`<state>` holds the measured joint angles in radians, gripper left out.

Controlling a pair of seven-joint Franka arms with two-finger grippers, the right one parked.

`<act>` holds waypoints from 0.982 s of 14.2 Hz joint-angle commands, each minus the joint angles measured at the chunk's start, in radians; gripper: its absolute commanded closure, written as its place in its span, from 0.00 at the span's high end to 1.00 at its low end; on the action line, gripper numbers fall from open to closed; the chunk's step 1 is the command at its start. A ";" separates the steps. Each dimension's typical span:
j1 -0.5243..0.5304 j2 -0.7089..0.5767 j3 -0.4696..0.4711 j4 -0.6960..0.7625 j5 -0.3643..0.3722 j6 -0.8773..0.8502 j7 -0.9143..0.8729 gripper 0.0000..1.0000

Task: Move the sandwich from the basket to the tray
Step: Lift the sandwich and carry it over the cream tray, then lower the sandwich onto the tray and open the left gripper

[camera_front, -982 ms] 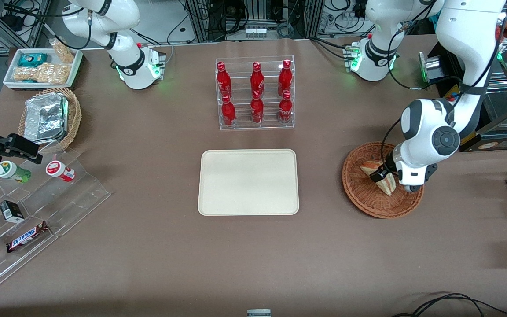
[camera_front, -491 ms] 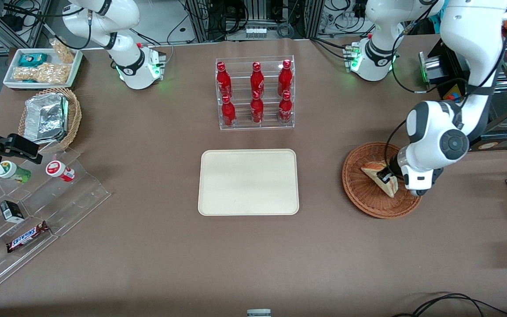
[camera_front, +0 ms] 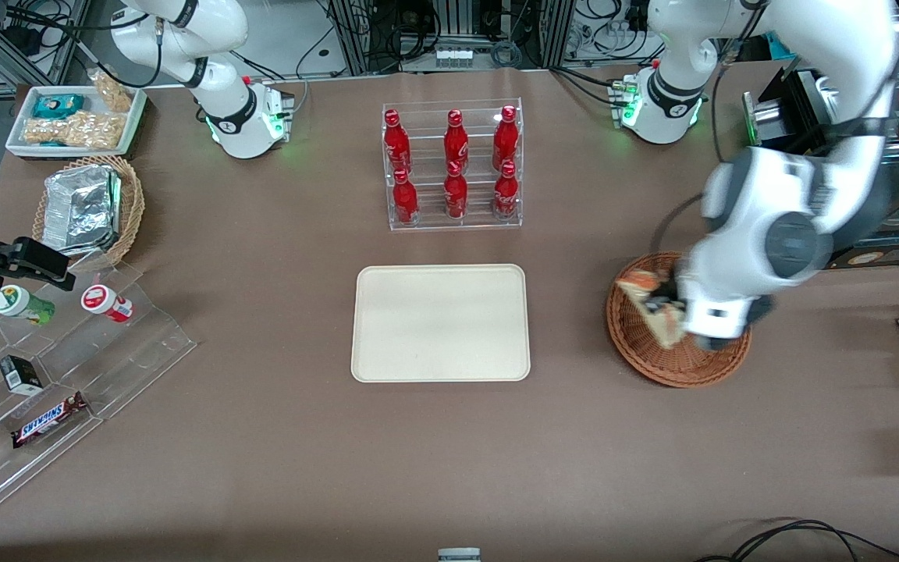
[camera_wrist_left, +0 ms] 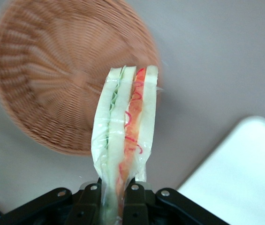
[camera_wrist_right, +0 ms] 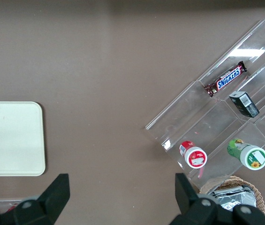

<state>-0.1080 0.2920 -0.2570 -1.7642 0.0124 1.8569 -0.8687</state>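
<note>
White sandwich clamped in pincer, above basket

The working arm is big, round and shiny white, with dark grey bands at its joints. One joint has a round grey cap on its side. A thin black cable runs along it. Its white base has a black ring and a small green light. The gripper is black, with two flat fingers and little silver screws on its body. From the cap, the gripper is at about eight o'clock.
</note>
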 commanded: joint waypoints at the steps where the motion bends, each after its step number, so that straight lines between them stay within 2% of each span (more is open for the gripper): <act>1: -0.155 0.172 0.007 0.127 0.154 -0.009 0.040 0.03; 3: -0.261 0.289 0.007 0.233 0.163 0.033 0.040 0.03; 6: -0.396 0.496 0.012 0.475 0.172 0.048 -0.001 0.04; 9: -0.444 0.626 0.009 0.633 0.172 0.088 -0.004 0.07; 14: -0.547 0.696 0.021 0.687 0.182 0.145 -0.013 0.14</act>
<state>-0.6119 0.9533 -0.2538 -1.1360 0.1714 1.9960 -0.8719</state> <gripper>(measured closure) 0.855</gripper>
